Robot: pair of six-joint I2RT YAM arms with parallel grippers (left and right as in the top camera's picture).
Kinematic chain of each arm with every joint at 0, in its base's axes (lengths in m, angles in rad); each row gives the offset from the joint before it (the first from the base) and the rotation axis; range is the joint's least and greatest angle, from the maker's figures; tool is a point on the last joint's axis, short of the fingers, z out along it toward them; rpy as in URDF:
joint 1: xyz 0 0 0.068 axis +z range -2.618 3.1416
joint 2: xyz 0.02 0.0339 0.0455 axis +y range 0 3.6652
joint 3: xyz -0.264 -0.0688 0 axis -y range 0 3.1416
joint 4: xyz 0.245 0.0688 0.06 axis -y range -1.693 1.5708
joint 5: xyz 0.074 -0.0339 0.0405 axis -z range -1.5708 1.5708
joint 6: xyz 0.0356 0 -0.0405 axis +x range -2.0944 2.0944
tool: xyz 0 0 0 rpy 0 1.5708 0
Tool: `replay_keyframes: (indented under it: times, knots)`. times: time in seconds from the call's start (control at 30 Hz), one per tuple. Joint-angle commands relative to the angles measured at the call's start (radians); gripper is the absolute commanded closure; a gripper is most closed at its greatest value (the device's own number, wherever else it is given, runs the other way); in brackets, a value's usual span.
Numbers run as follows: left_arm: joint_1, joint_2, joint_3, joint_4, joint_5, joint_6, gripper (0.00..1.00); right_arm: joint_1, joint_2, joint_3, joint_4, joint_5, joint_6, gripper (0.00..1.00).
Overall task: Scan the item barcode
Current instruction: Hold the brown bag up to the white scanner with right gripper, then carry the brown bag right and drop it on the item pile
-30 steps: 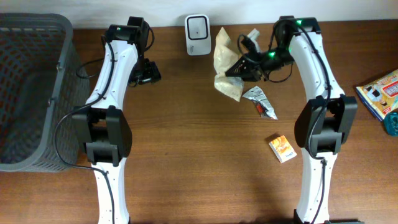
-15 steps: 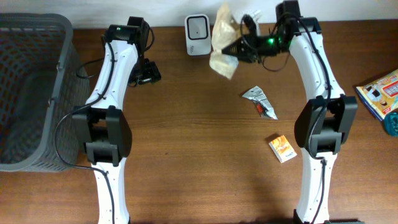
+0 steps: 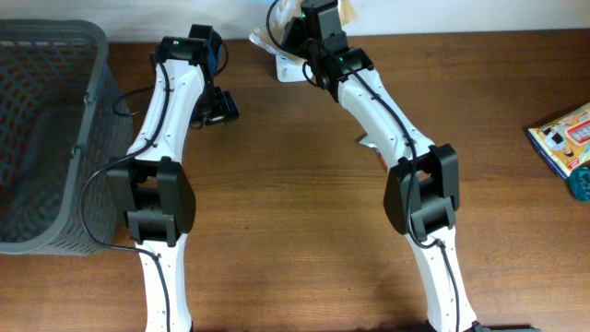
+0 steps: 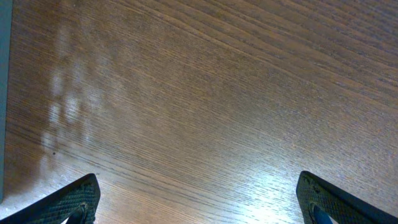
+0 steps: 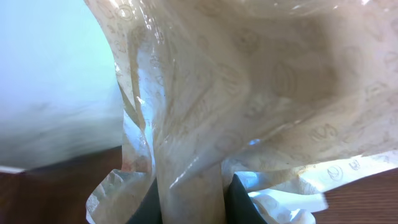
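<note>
The item is a beige crinkly plastic bag (image 5: 249, 93). It fills the right wrist view, and my right gripper (image 5: 193, 202) is shut on a fold of it between two dark fingers (image 5: 245, 202). From overhead, the right gripper (image 3: 293, 37) reaches across the table's far edge, and the bag (image 3: 265, 39) hangs right over the white scanner (image 3: 288, 68), which is mostly hidden under it. My left gripper (image 3: 219, 106) stands open to the left of the scanner. In its own wrist view the left gripper (image 4: 199, 199) has only bare wood between its fingers.
A grey basket (image 3: 46, 138) takes up the left side of the table. A blue and orange packet (image 3: 562, 134) and a teal object (image 3: 581, 184) lie at the right edge. A bit of silver sachet (image 3: 363, 140) shows beside the right arm.
My right arm has swung left and toward the far edge with the bag, from the scanner's right to over it. The left arm has not moved.
</note>
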State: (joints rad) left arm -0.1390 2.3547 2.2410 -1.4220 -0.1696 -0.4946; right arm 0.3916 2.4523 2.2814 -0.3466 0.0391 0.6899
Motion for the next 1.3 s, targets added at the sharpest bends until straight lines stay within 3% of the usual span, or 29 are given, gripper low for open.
replay_keyframes:
  times: [0.0, 0.33, 0.57, 0.77, 0.93, 1.07, 1.27]
  knots:
    - [-0.002, 0.007, 0.017, -0.001, -0.011, -0.009, 0.01, -0.013, 0.056, 0.015, 0.003, 0.102, 0.026, 0.96]
    - [-0.002, 0.007, 0.017, -0.001, -0.011, -0.009, 0.01, -0.015, 0.088, 0.013, -0.005, 0.119, 0.05, 0.96]
    - [-0.015, 0.007, 0.017, -0.001, -0.011, -0.009, 0.01, -0.105, -0.156, 0.014, -0.116, 0.131, 0.018, 0.96]
    - [-0.014, 0.007, 0.017, -0.001, -0.011, -0.009, 0.01, -0.346, -0.319, 0.014, -0.417, 0.161, 0.019, 0.96]
    - [-0.015, 0.007, 0.017, -0.001, -0.011, -0.009, 0.01, -0.674, -0.318, 0.013, -0.745, 0.212, 0.018, 0.96]
    - [-0.015, 0.007, 0.017, -0.001, -0.011, -0.009, 0.01, -0.906, -0.316, 0.003, -0.8, 0.217, -0.076, 0.96]
    - [-0.016, 0.007, 0.017, -0.001, -0.011, -0.009, 0.01, -1.059, -0.22, -0.008, -0.776, 0.22, -0.272, 0.96]
